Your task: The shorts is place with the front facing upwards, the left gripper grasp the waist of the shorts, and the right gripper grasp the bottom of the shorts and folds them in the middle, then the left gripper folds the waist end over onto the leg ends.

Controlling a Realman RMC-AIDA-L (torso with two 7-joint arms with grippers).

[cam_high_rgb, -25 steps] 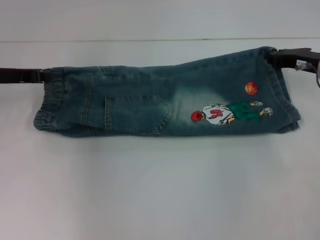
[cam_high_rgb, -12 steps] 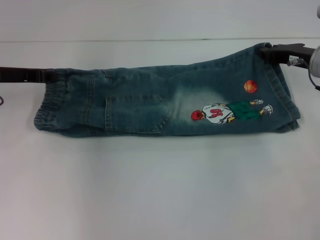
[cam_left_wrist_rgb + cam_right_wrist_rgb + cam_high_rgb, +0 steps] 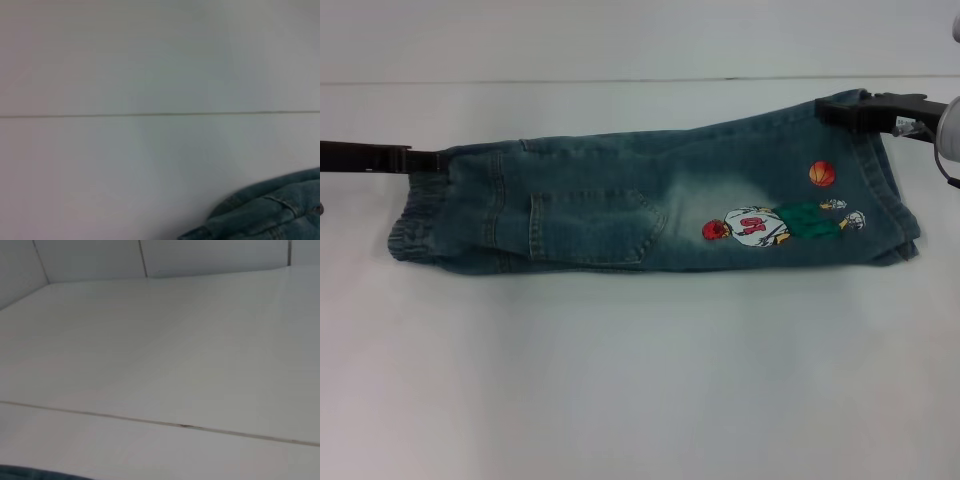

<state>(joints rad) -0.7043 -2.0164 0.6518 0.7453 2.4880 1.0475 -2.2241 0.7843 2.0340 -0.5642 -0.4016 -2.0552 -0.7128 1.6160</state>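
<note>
The blue denim shorts (image 3: 620,205) lie folded lengthwise on the white table (image 3: 640,380), with the elastic waist (image 3: 415,215) on the left and the leg ends (image 3: 885,190) on the right. A basketball-player patch (image 3: 780,225) faces up near the leg ends. My left gripper (image 3: 428,160) reaches in from the left and is opening at the waist's far corner. My right gripper (image 3: 840,110) comes in from the right and is opening at the far corner of the leg ends. A bit of denim (image 3: 270,215) shows in the left wrist view.
A thin seam (image 3: 620,80) crosses the table beyond the shorts. Bare white tabletop spreads in front of the shorts and behind them.
Both grippers have slid inward along the far edge: the left to the right over the waist corner, the right to the left over the leg ends. The body of the shorts stays flat.
</note>
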